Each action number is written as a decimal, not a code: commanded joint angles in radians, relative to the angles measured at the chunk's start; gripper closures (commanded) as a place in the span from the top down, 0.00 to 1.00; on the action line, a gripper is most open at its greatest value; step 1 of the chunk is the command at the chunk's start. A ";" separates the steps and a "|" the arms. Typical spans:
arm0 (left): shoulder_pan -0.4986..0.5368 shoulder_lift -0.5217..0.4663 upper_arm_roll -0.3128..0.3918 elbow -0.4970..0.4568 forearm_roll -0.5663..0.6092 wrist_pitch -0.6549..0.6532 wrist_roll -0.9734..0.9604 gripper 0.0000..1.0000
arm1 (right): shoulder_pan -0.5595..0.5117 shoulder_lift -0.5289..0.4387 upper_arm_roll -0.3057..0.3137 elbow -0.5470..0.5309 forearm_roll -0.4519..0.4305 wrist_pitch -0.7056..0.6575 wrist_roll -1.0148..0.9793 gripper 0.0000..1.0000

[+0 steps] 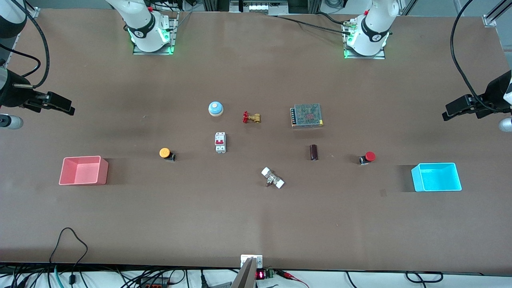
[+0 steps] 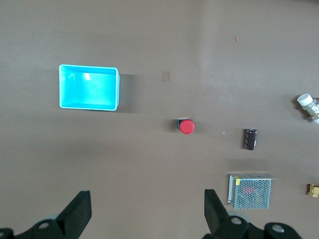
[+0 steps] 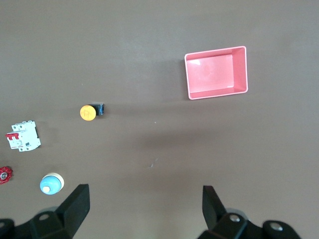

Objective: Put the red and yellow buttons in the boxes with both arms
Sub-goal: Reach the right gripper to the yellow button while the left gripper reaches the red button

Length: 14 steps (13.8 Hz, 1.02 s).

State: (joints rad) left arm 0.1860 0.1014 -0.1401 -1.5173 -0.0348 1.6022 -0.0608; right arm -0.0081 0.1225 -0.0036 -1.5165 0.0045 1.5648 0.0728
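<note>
The orange-yellow button [image 1: 165, 153] [image 3: 88, 112] lies on the table beside the pink-red box [image 1: 103, 172] [image 3: 217, 94], toward the right arm's end. The red button [image 1: 368, 157] [image 2: 186, 126] lies beside the cyan box [image 1: 416, 180] [image 2: 88, 105], toward the left arm's end. Both boxes hold nothing. My right gripper [image 1: 70, 109] [image 3: 144, 193] hangs open over bare table at its end. My left gripper [image 1: 446, 116] [image 2: 147, 199] hangs open over bare table at the other end. Neither gripper touches anything.
Mid-table stand a blue dome with a pale base [image 1: 215, 108], a brass valve with a red handle [image 1: 252, 118], a grey mesh-topped unit [image 1: 307, 115], a white circuit breaker [image 1: 220, 142], a dark cylinder [image 1: 314, 152] and a white-ended metal fitting [image 1: 273, 178].
</note>
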 commanded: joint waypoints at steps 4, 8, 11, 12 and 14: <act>-0.002 -0.002 -0.007 -0.017 0.024 0.010 -0.004 1.00 | 0.026 0.014 0.004 -0.005 0.005 -0.020 -0.005 1.00; -0.011 0.079 -0.012 -0.009 0.016 0.045 -0.011 1.00 | 0.095 0.066 0.002 -0.014 0.000 -0.056 0.007 1.00; -0.014 0.210 -0.009 -0.006 0.021 0.074 -0.008 1.00 | 0.103 0.060 0.004 -0.141 0.008 0.129 0.012 1.00; -0.013 0.263 -0.009 -0.006 0.013 0.079 -0.001 1.00 | 0.108 0.048 0.004 -0.207 0.009 0.212 0.012 1.00; -0.036 0.293 -0.009 -0.017 0.015 0.206 0.005 1.00 | 0.128 0.042 0.004 -0.324 0.009 0.378 0.039 1.00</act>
State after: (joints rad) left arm 0.1714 0.3595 -0.1470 -1.5460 -0.0348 1.7381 -0.0611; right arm 0.0981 0.2085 0.0013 -1.7050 0.0047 1.8087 0.0788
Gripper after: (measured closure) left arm 0.000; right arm 0.000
